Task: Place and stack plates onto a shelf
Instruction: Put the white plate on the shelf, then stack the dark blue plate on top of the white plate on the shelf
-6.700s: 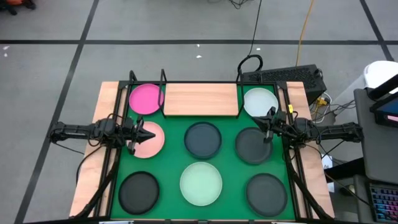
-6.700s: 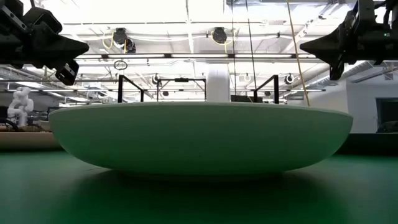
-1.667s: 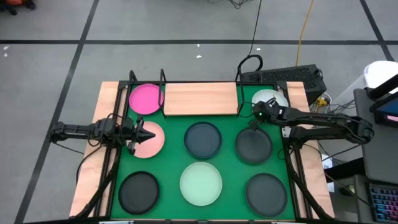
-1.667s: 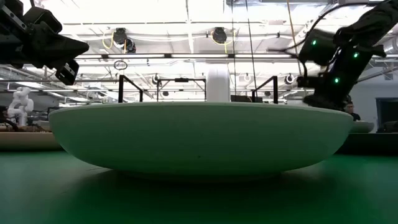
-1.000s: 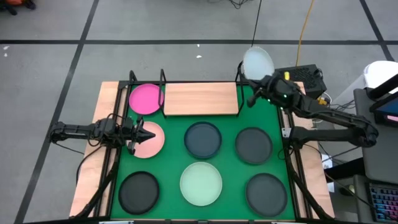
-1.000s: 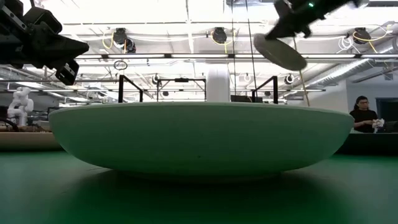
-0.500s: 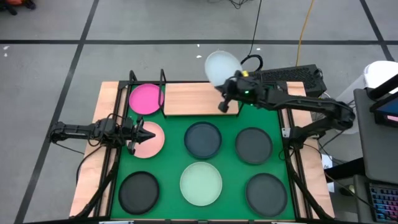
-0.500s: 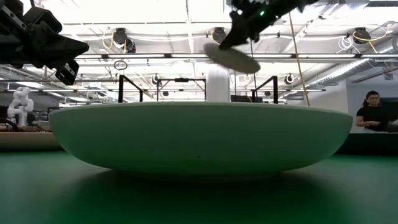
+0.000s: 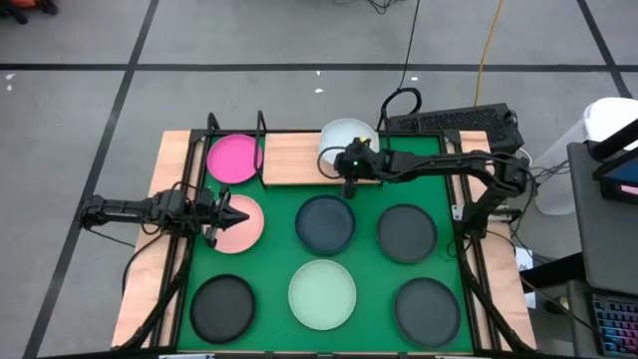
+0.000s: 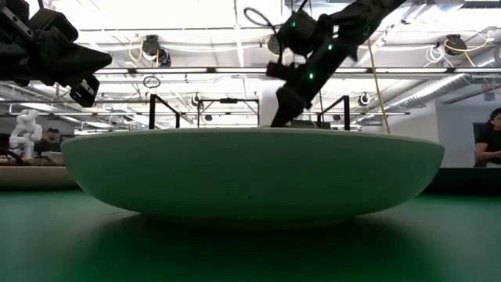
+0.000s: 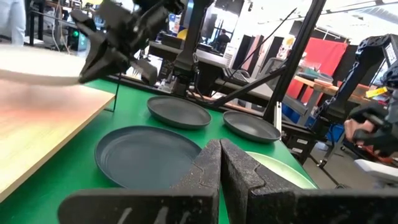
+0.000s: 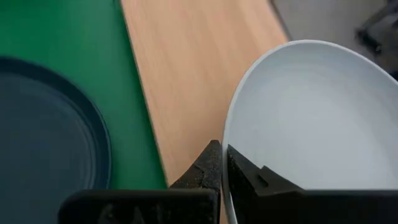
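We see the right gripper [image 9: 348, 172] clamped on the rim of the white plate [image 9: 346, 138], its two fingers [image 12: 211, 163] pinching the plate's near edge. The plate sits over the right end of the shelf [image 9: 299, 160], at about one o'clock from the table's centre. Being round, it has no long axis; its hollow face points up, and whether it already rests on the wood we cannot tell. It overhangs the shelf's far edge.

The left gripper [image 9: 235, 215] hovers over the pale pink plate [image 9: 242, 227] at nine o'clock, its fingers [image 11: 205, 163] closed together with nothing between them.

Around the shelf, the magenta plate [image 9: 233, 158] lies at eleven o'clock, just beside the shelf's left end. On the green mat [image 9: 371, 259], a dark plate [image 9: 325, 224] lies at the centre, directly below the right gripper's position, and another dark plate [image 9: 407, 233] lies at three o'clock. The mint green plate [image 9: 322, 293] is at six o'clock, with a dark plate at seven o'clock [image 9: 222, 308] and one at five o'clock [image 9: 427, 310]. The black wire posts [image 9: 261, 125] of the frame rise at both ends of the shelf, the right one close beside the white plate. The right arm [image 9: 439, 165] stretches across the mat's far right corner.
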Available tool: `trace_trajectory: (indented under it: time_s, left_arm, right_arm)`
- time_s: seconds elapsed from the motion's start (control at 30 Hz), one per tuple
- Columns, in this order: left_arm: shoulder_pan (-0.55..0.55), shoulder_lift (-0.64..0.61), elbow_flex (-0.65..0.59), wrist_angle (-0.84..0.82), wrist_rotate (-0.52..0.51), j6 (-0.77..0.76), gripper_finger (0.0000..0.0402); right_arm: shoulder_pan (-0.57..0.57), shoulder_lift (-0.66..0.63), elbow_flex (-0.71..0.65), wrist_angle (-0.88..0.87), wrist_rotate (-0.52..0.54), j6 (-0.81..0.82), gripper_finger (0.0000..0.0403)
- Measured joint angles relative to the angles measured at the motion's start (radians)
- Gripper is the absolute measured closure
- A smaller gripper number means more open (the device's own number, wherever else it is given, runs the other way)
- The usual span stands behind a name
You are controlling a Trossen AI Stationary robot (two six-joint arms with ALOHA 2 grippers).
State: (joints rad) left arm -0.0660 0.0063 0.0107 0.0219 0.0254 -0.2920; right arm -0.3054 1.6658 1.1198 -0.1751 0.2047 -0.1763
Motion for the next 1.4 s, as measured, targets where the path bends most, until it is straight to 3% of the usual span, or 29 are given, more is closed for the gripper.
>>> trace_trajectory:
  time_s: [0.43,0.97,1.17,1.4]
  left_arm:
    - [0.0,0.0,0.0,0.0,0.0,0.0,0.0396]
    - [0.0,0.0,0.0,0.0,0.0,0.0,0.0396]
    - [0.0,0.0,0.0,0.0,0.0,0.0,0.0396]
    - [0.0,0.0,0.0,0.0,0.0,0.0,0.0396]
  right_arm:
    - [-0.002,0.032,-0.024,-0.024,0.001,0.074,0.0402]
    - [0.002,0.023,-0.025,-0.021,-0.055,0.109,0.0339]
    - [0.028,-0.063,-0.025,-0.001,-0.075,0.1,0.0301]
    - [0.112,-0.271,-0.025,0.007,-0.076,0.066,0.0288]
